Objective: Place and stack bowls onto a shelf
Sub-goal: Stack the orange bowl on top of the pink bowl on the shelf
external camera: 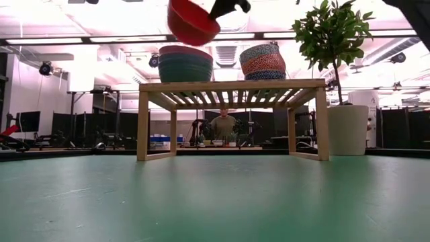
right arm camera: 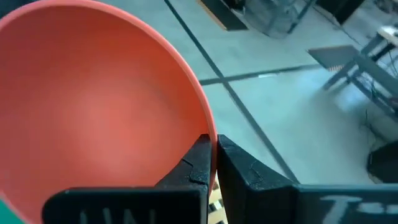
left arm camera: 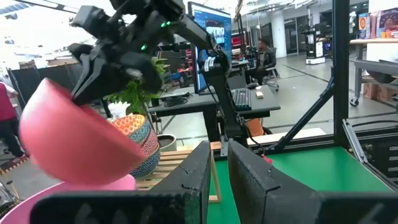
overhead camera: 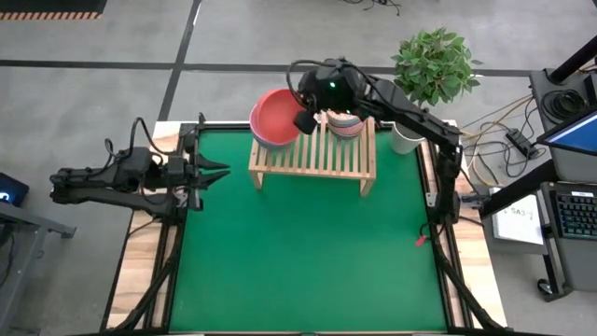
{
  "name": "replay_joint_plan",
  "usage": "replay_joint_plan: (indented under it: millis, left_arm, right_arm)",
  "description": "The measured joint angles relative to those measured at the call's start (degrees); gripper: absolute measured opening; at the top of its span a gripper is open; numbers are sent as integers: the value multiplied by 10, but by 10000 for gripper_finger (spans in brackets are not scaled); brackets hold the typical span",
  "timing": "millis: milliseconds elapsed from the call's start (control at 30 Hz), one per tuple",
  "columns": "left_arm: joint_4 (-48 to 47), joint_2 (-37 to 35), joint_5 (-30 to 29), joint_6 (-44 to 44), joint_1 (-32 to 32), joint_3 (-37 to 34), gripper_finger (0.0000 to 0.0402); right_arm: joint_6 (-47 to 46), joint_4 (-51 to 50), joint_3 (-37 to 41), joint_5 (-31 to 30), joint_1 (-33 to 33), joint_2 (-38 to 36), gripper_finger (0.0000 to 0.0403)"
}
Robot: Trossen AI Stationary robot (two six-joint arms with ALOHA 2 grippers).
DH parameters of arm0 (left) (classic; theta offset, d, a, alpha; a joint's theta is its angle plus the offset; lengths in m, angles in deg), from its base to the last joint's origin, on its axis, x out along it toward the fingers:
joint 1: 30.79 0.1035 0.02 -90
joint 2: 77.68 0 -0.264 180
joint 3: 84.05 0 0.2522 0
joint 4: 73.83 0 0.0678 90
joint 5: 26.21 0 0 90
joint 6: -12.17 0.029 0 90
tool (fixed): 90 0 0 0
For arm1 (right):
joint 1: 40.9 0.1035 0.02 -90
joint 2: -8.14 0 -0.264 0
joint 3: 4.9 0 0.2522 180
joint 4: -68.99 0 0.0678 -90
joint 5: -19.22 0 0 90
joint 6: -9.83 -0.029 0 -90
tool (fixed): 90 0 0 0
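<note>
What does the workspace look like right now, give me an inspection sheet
Surface: green mat, bare in front of the shelf.
Job's things: wooden shelf holds two bowl stacks; red bowl hangs tilted above the larger stack.
Clutter: white plant pot beside the shelf.
Grippers: right gripper shut on the red bowl's rim; left gripper waits at the mat's left edge.
Cables: loose leads on the floor, right.
Surroundings: desks, monitors, people beyond.

The green table [overhead camera: 308,252] carries the shelf [overhead camera: 313,157] at its far edge. Beneath the right claw [overhead camera: 304,121], a bowl stack [external camera: 185,64] sits on the slats; a patterned stack [external camera: 263,62] sits just beside it.
</note>
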Motion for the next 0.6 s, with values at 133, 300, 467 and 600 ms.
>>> replay_joint_plan:
  millis: [133,300,467,600]
  left_arm:
    - [0,-3,0,0,0,-5,38]
    - [1,-2,0,0,0,-5,38]
    - [6,-2,1,0,0,-5,38]
    - [5,0,1,-11,0,-5,38]
  right_arm:
    - [-9,-2,0,28,-25,15,17]
    - [-25,4,0,57,-36,26,67]
    - [-23,2,0,54,-40,31,117]
    - [-19,-2,0,55,-39,20,138]
